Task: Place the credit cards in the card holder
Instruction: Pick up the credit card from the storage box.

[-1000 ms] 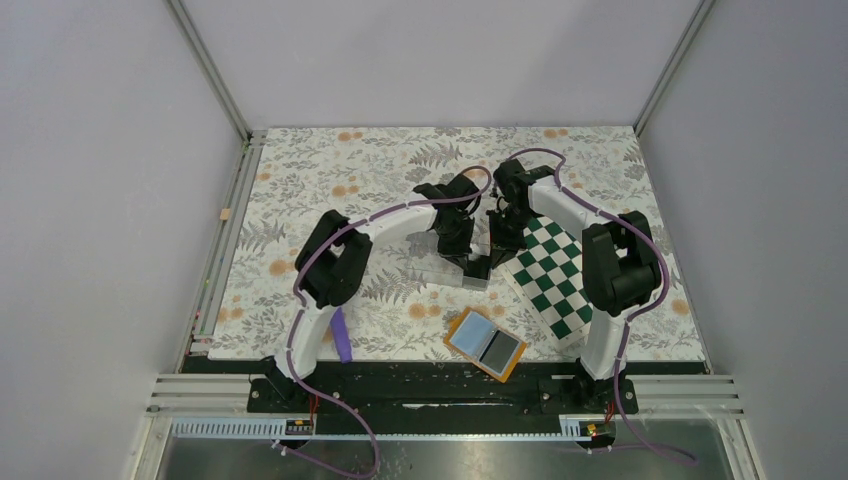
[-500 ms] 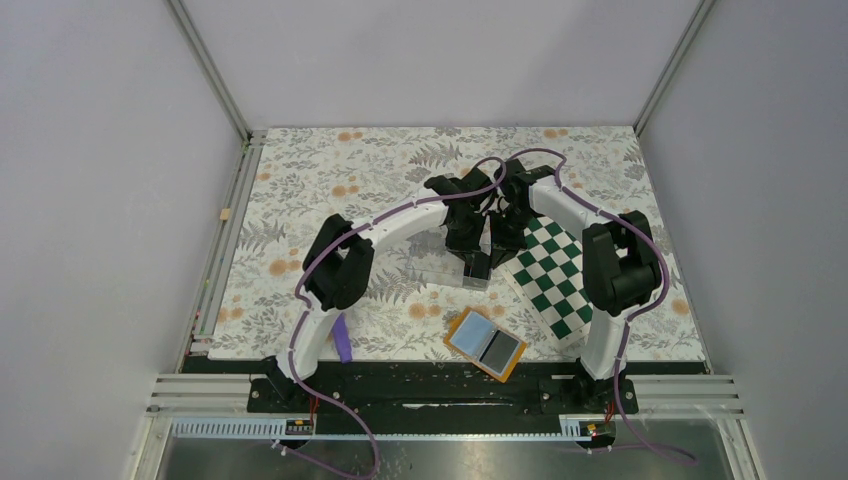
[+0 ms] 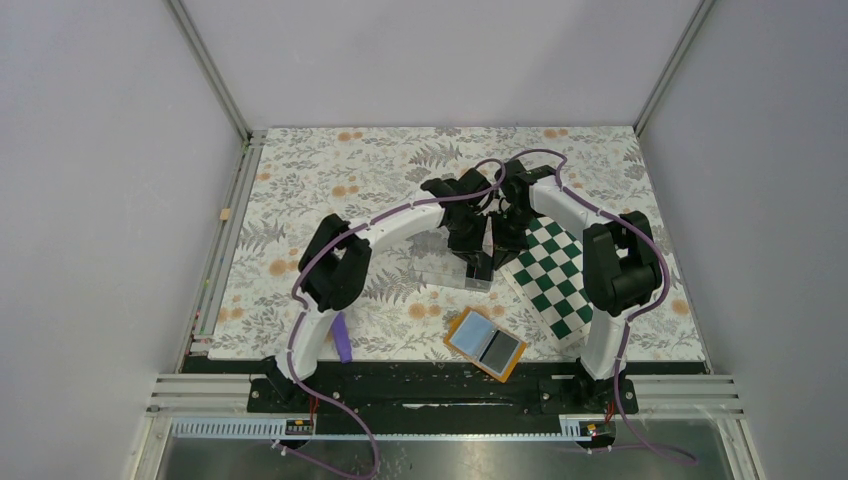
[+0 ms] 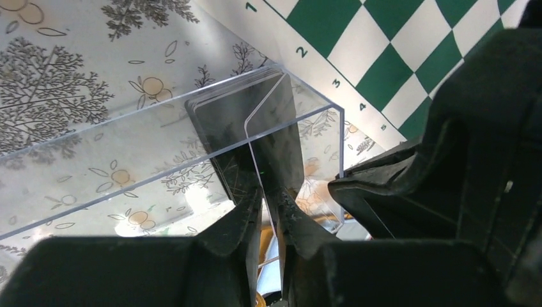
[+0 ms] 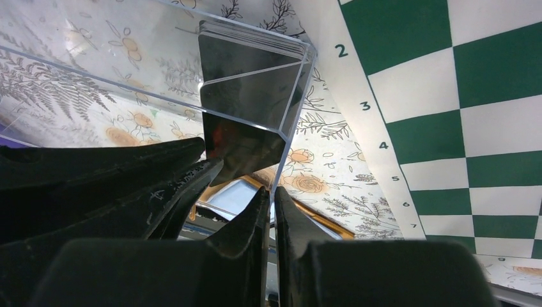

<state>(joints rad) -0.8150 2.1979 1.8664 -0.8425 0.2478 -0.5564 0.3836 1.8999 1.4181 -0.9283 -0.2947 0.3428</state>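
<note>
A stack of dark credit cards (image 4: 230, 121) (image 5: 240, 64) leans on edge inside the right end of a clear plastic box (image 3: 440, 268) (image 4: 128, 153). My left gripper (image 3: 478, 264) (image 4: 270, 192) reaches into that end, its jaws a narrow slit apart with the thin edge of one card in the gap. My right gripper (image 3: 501, 243) (image 5: 272, 190) is pinched on the box's clear end wall (image 5: 281, 137). The card holder (image 3: 485, 345) lies open near the front edge, orange with light blue lining and a dark card in its right pocket.
A green and white chessboard mat (image 3: 555, 280) (image 5: 460, 96) lies right of the box, under the right arm. A purple strip (image 3: 342, 335) rests by the left arm's base. Floral cloth (image 3: 330, 180) covers the table, with white walls around it.
My left arm has risen slightly at the box's card end, and its jaws have parted a little around a card edge. The right gripper has held its pinch on the box wall.
</note>
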